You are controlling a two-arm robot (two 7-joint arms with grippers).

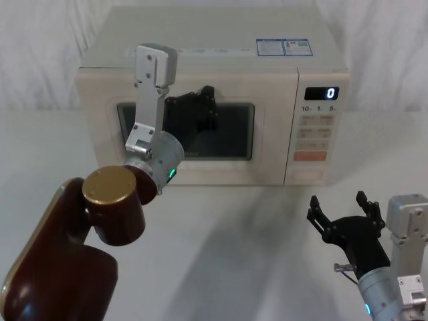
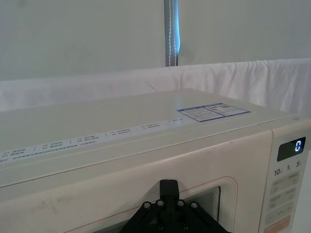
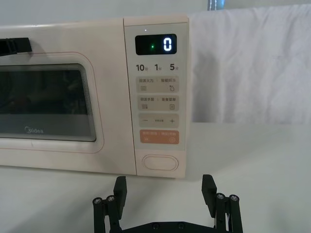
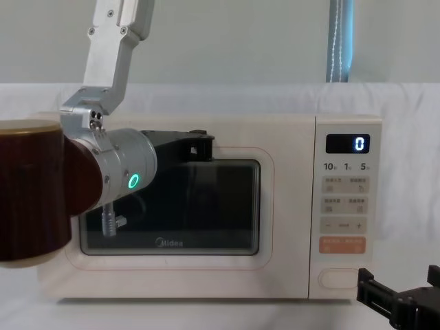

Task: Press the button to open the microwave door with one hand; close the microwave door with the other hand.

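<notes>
The cream microwave door (image 1: 271, 134) (image 3: 109, 102) (image 4: 289, 220) sits flush with the oven body, its dark window and "Midea" logo facing me. My left gripper (image 1: 208, 107) (image 4: 199, 146) (image 2: 168, 187) is shut, its tip at the upper part of the door by the window's top edge. The button (image 1: 306, 175) (image 3: 160, 162) (image 4: 338, 278), a plain cream pill shape, lies at the foot of the keypad strip. My right gripper (image 1: 338, 204) (image 3: 164, 187) (image 4: 402, 285) hangs open low over the table, a short way in front of the button and holding nothing.
The keypad strip (image 3: 158, 97) carries a display reading 0 and an orange key (image 3: 159, 136) just above the button. My left arm's brown elbow (image 1: 114, 207) fills the near left. A white cloth covers the table (image 1: 234, 254) and hangs behind the oven.
</notes>
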